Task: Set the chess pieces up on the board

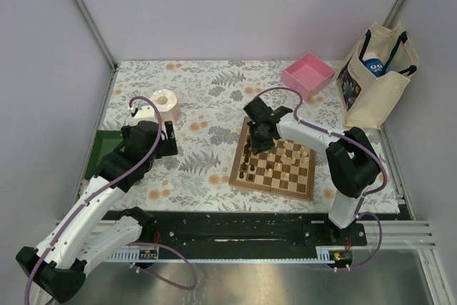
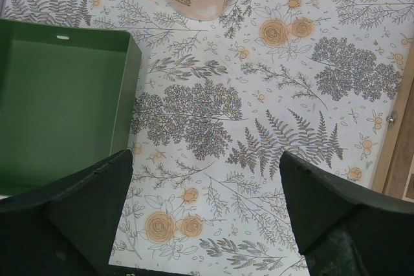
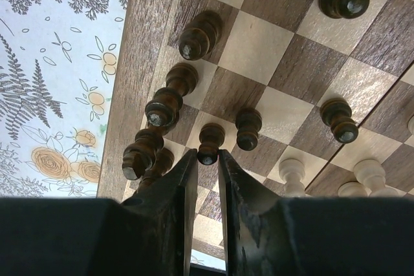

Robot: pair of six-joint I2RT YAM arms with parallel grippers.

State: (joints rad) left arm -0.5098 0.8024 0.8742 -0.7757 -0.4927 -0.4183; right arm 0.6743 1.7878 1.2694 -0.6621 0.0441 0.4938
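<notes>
Top external view, biggest thing first: what's there?

A table (image 1: 214,98) under a floral cloth, and the board (image 1: 271,189) lying flat on its right half, in front of the right arm.

And around it?

A tote bag (image 1: 376,80) at the far right, a pink tray (image 1: 308,73) beyond the board, and a green tray (image 2: 65,95) at the left edge.

The arms?

The left gripper (image 2: 204,159) hangs over bare cloth beside the green tray, well apart from the board, its fingers spread wide with nothing between them. The right gripper (image 3: 206,158) is down over the board's far left corner.

Where are the chess pieces (image 1: 246,166)?

All on the board. Dark ones crowd its left side, and pale ones (image 1: 300,155) stand further right.

Right wrist view: what has that gripper got?

Its fingers are drawn almost together, pinching the head of one dark pawn (image 3: 210,137). The pawn stands upright in the second row from the board's edge, just beside another dark pawn (image 3: 248,127).
</notes>
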